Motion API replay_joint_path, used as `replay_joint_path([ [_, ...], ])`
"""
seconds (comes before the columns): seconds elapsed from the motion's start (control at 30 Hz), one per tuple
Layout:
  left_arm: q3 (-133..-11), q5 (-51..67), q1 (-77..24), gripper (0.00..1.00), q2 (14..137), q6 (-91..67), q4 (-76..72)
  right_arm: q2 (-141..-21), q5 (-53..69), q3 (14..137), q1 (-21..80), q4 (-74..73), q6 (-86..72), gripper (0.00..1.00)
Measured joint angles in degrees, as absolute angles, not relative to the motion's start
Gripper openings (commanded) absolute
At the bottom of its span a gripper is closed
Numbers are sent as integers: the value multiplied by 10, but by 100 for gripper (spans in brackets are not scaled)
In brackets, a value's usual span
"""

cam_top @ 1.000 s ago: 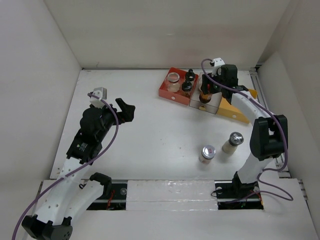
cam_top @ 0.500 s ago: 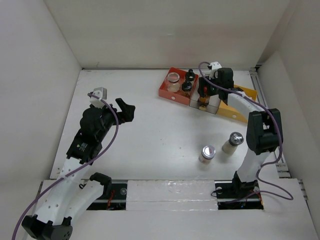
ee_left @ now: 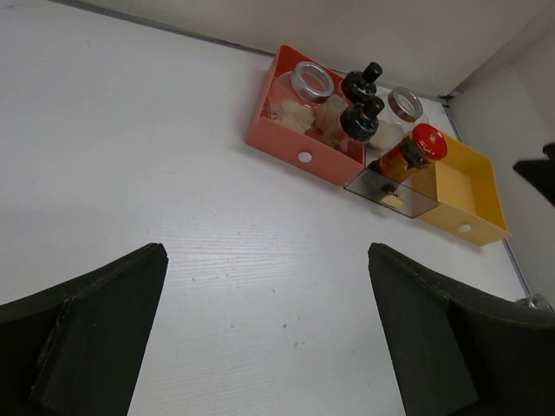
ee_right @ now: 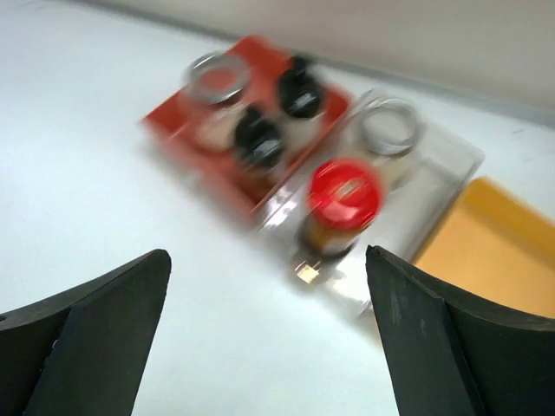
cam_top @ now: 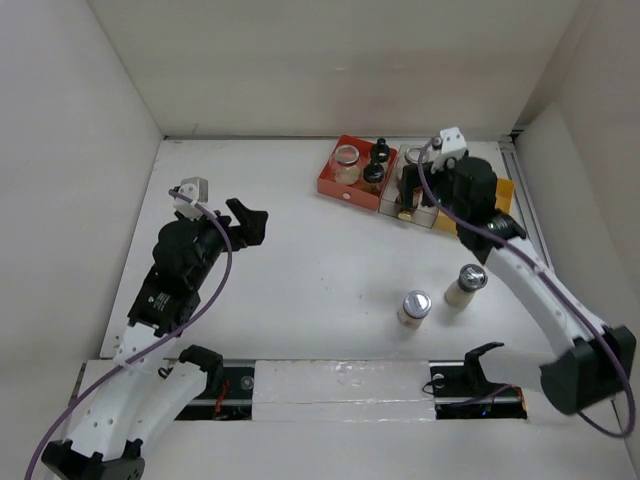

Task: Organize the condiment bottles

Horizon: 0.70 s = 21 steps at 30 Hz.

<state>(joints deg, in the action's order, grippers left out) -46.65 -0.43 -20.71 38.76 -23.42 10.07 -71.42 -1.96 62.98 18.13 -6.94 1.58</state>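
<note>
Black right fingers (ee_right: 95, 347) spread wide, empty, clear of red-capped bottle (ee_right: 341, 210); left fingers (ee_left: 87, 347) wide, empty.

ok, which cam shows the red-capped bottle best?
Left wrist: the red-capped bottle is sharp and unobstructed in the clear tray. Right wrist shows it larger but blurred. Top external mostly hides it behind the right gripper.
</note>
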Motion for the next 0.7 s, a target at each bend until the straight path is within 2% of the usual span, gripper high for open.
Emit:
replay_joint_path([
  [0.03, -467, -4, -207, 98, 383, -234, 101, -674, -31, 606, 205, -90, 9, 96],
  [0.2, -467, -1, -207, 98, 376, -234, 101, -553, -64, 521, 271, -235, -35, 95],
  [0.33, -467, 0, -207, 98, 372, -234, 101, -525, -59, 496, 291, -364, -81, 95],
  [0.4, -467, 0, -207, 98, 367, -234, 101, -516, -51, 492, 308, -411, -108, 99],
  [0.7, -467, 0, -207, 98, 359, -234, 101, -491, 5, 421, 335, -476, -174, 99],
])
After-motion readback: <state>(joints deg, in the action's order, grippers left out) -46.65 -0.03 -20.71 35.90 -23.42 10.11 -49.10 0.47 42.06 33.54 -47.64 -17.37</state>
